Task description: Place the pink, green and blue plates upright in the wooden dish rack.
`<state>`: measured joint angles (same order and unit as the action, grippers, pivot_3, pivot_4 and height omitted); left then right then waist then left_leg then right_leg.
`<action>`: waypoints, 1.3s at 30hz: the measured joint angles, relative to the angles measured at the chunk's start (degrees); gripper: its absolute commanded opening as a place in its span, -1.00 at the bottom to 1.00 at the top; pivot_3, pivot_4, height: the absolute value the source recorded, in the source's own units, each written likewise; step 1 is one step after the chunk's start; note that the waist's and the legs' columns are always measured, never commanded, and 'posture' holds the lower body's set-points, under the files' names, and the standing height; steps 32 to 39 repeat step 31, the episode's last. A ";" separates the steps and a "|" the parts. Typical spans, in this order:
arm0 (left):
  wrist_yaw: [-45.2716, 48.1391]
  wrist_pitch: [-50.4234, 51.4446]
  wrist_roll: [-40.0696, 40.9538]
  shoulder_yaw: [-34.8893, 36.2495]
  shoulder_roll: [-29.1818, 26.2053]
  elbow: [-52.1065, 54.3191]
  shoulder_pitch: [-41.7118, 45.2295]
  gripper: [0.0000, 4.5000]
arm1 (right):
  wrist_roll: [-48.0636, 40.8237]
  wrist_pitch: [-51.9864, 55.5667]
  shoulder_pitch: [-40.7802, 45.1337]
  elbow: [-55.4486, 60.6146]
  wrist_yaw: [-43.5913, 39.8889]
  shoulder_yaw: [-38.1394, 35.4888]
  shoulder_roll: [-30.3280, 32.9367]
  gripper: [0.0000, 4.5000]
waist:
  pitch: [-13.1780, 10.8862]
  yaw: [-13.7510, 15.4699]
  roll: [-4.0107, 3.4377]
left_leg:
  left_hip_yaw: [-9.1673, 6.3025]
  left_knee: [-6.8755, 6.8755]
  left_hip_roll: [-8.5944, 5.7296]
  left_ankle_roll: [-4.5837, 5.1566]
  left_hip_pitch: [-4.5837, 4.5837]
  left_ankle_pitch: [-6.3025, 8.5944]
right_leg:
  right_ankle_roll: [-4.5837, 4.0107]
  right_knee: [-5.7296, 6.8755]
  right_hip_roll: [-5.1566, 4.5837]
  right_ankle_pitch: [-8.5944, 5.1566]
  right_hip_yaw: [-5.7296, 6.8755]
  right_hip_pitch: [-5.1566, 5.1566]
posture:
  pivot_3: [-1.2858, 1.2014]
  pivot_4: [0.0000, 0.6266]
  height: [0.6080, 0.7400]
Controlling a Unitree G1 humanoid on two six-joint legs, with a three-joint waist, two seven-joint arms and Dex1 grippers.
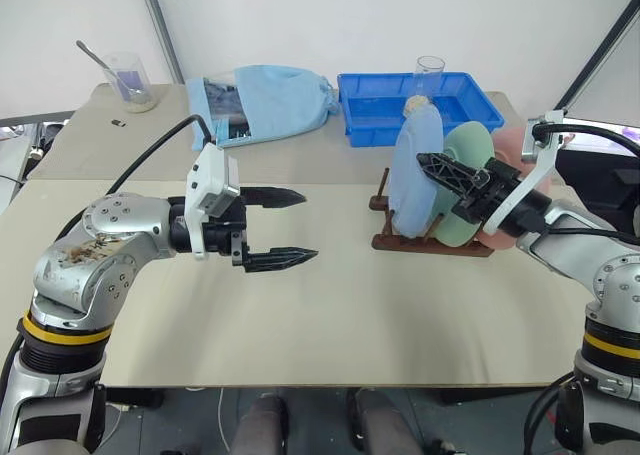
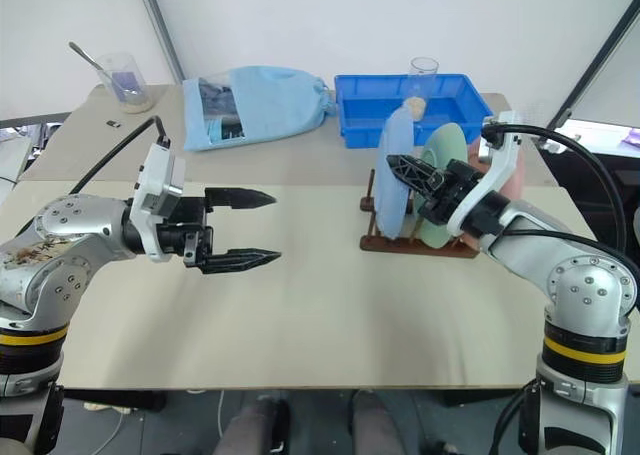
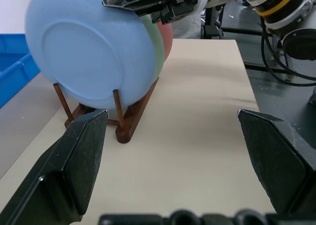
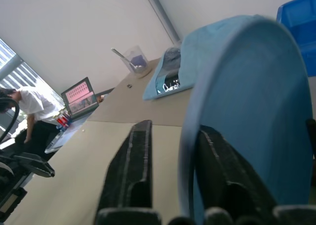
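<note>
The pale blue plate (image 1: 413, 175) stands upright at the left end of the wooden dish rack (image 1: 430, 243). To its right stand the mint green plate (image 1: 472, 143) and the pink plate (image 1: 511, 141). My right gripper (image 4: 175, 128) reaches to the blue plate's near side rim, one finger on each side. Its jaws are open, with a gap showing between the near finger (image 4: 129, 165) and the rim. Left of the rack my left gripper (image 1: 310, 226) hovers over the table, pointing at the rack, wide open and holding nothing.
A bright blue tray (image 1: 372, 105) with a clear cup (image 1: 430, 70) sits behind the rack. A light blue cloth bag (image 1: 265, 100) and a beaker with a spoon (image 1: 130, 80) lie at the back left. A person (image 4: 24, 106) and a laptop (image 4: 79, 94) are off to the side.
</note>
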<state>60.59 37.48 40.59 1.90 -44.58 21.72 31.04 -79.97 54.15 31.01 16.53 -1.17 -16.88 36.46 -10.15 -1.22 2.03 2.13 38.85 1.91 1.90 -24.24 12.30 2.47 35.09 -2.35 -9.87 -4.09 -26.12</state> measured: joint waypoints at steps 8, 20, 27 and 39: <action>-1.25 -0.07 -1.16 0.00 -0.02 0.02 -0.80 1.00 | 8.40 -1.30 2.76 1.02 -7.27 0.39 5.25 0.98 | 0.00 0.09 0.00 | 0.01 0.01 0.00 0.00 0.00 0.00 | 0.00 -0.01 0.00 0.00 0.00 0.01 | 0.03 -0.52 1.00; -2.61 -0.76 -9.47 2.92 -9.74 1.10 -13.90 1.00 | 19.34 -0.88 -16.81 6.99 -46.12 -16.49 33.65 0.98 | 0.01 0.47 0.01 | 0.13 -0.07 0.02 0.00 0.05 0.03 | -0.32 -0.06 -0.16 -0.31 0.03 0.00 | 0.03 -0.52 1.00; -2.86 -3.08 -12.25 5.78 -11.54 1.54 -20.89 1.00 | 38.14 -8.05 -44.35 10.96 -64.99 -29.88 31.76 0.98 | 0.07 0.62 0.06 | 0.28 0.07 0.04 -0.05 0.17 0.02 | -0.31 -0.01 -0.22 -0.27 0.03 0.07 | 0.03 -0.52 1.00; -3.35 -4.18 -12.29 6.00 -10.93 1.54 -21.65 1.00 | 45.02 -15.16 -47.49 8.41 -67.60 -30.02 28.87 0.98 | 0.09 0.41 0.09 | 0.37 0.10 0.07 -0.13 0.24 0.05 | -0.32 -0.04 -0.27 -0.27 0.01 0.07 | 0.03 -0.52 1.00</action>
